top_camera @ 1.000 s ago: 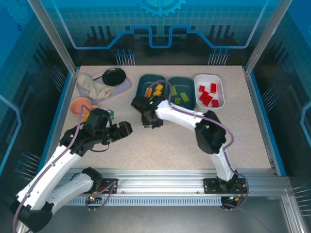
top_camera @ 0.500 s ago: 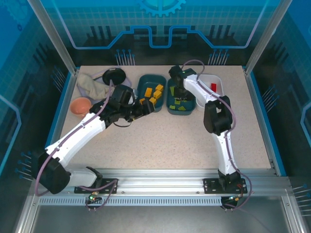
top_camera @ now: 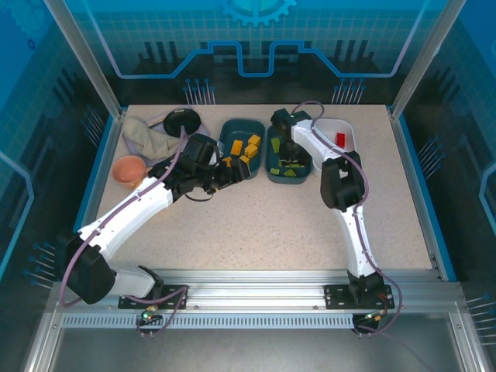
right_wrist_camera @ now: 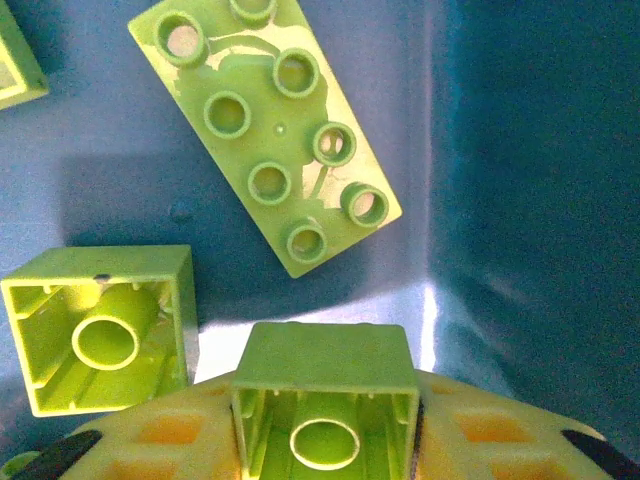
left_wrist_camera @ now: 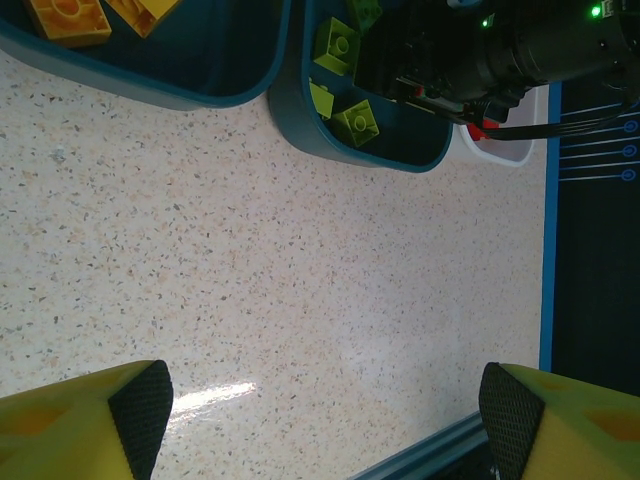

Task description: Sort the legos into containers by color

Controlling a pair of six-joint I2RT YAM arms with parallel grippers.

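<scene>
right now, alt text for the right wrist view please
The right claw grips a small green brick, hollow side to camera, over a dark teal tray. A long eight-stud green brick and a square green brick lie in it.

Glossy white shells broken by black joint housings cover the left arm (top_camera: 132,213) and the right arm (top_camera: 355,236), each trailed by a looping grey-purple cable (top_camera: 180,147) and ending in a black base. The left gripper (left_wrist_camera: 325,405) has chunky yellow fingers (left_wrist_camera: 70,430) tipped with black textured pads (left_wrist_camera: 140,405). Small green indicator lights (left_wrist_camera: 487,21) glow on the right arm's black wrist.
</scene>
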